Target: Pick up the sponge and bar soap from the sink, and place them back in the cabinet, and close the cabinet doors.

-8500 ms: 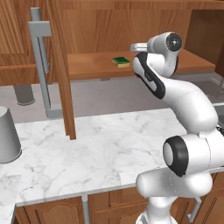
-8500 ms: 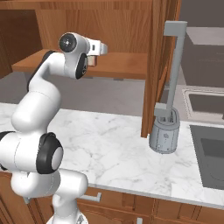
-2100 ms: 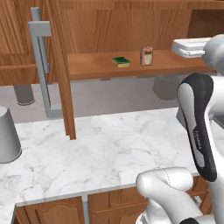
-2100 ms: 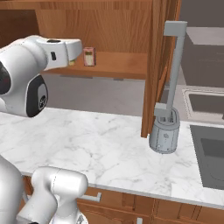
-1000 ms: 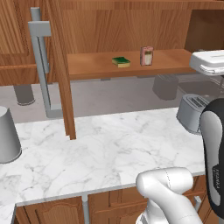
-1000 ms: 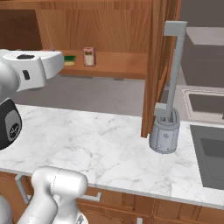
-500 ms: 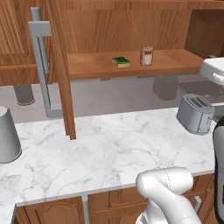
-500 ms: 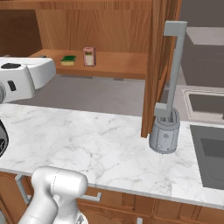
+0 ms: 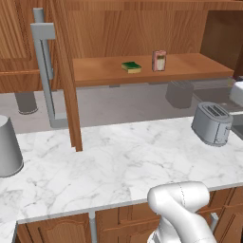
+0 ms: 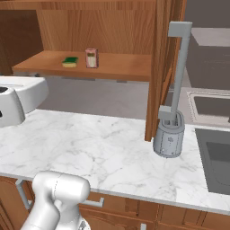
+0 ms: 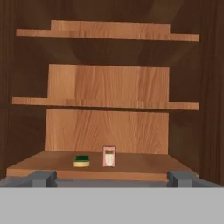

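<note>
A white marble surface with grey veining (image 9: 114,166) runs across the foreground, above arched-panel wooden fronts with small grey handles (image 10: 117,204). Over it hangs the large brown wooden cabinet (image 11: 109,83), and on its lowest plain shelf (image 9: 190,66) lies the small flat sponge with a dark green top and yellow layer (image 9: 131,67), just beside the cream bar soap with pinkish-red edges (image 9: 159,60), which stands upright; the two are near each other but apart. In the hand view two more bare shelves rise above them. A tall brown wood cabinet door with a long vertical grey bar handle (image 9: 43,71) stands open, edge-on over the surface. A grey metal toaster (image 9: 212,123) sits at the right end of the surface in the left base view, and a grey cylindrical container (image 9: 8,147) sits at the left end. In the right base view the grey toaster stands near the door's foot, and the dark grey recessed sink (image 10: 215,157) lies to its right. The two dark fingers (image 11: 112,178) stand wide apart, holding nothing, facing the shelf from well back.
</note>
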### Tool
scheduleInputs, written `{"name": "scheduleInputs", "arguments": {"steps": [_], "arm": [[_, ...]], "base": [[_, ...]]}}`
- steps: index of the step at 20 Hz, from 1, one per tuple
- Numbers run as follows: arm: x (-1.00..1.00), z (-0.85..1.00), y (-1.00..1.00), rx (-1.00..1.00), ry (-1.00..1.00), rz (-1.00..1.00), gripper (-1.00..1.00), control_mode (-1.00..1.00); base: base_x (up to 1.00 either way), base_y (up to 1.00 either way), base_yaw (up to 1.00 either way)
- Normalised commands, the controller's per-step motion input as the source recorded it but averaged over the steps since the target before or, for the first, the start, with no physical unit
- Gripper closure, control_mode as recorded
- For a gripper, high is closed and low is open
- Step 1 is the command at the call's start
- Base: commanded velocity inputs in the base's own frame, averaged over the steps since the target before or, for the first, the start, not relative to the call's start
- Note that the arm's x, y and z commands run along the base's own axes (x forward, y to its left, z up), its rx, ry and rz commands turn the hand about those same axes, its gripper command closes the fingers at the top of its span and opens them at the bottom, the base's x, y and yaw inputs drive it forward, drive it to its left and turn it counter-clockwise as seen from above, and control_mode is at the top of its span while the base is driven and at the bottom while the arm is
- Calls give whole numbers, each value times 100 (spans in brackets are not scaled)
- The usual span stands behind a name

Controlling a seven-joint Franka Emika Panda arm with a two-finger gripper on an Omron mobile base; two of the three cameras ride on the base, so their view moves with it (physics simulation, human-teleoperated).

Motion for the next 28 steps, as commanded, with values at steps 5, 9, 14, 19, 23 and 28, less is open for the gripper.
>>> {"name": "scheduleInputs", "arguments": {"steps": [5,9,14,19,23,28], "arm": [[-34,-19,-10,0,0,1,-100,-100],[-27,-21,-3,0,0,0,-100,-100],[-21,-28,-5,0,0,0,-100,-100],[-2,-30,-8,0,0,0,-100,-100],[0,-15,-25,0,0,0,-100,-100],[0,-14,-48,0,0,2,-100,-100]], "base": [[0,0,0],[0,0,0],[0,0,0],[0,0,0],[0,0,0],[0,0,0]]}}
